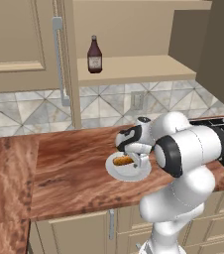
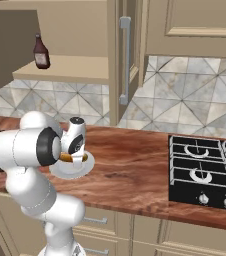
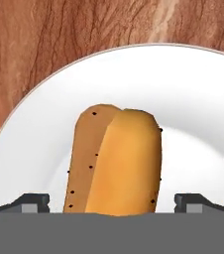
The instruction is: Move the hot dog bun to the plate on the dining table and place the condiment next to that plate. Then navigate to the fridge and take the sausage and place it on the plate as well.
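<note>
We're seeing the gripper (image 3: pixel 112 203) hovering with jaws wide, the hot dog bun (image 3: pixel 116 161) lying between them on the plate (image 3: pixel 193 114), untouched by either finger.

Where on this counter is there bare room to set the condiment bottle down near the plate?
Bare wood lies left of the plate, running to the counter corner, and between the plate and the cooktop. It is crowded at the plate itself: the hot dog bun lies on it with the open gripper straddling it. The condiment stands on the shelf above.
</note>
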